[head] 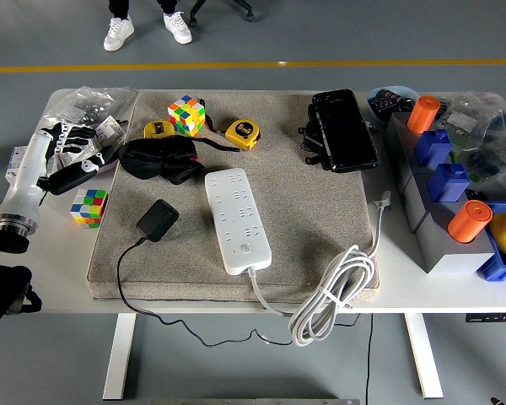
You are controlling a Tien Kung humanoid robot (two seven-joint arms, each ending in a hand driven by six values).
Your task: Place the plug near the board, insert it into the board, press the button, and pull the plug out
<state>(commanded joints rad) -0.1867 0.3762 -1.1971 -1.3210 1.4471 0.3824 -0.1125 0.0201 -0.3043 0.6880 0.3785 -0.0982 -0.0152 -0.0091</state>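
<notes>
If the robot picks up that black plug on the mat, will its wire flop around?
Probably yes. The black plug block looks small and solid, so likely stiff and light. Its thin black cord already bends in loops and hangs off the grey mat, so it should dangle and drag behind.
</notes>
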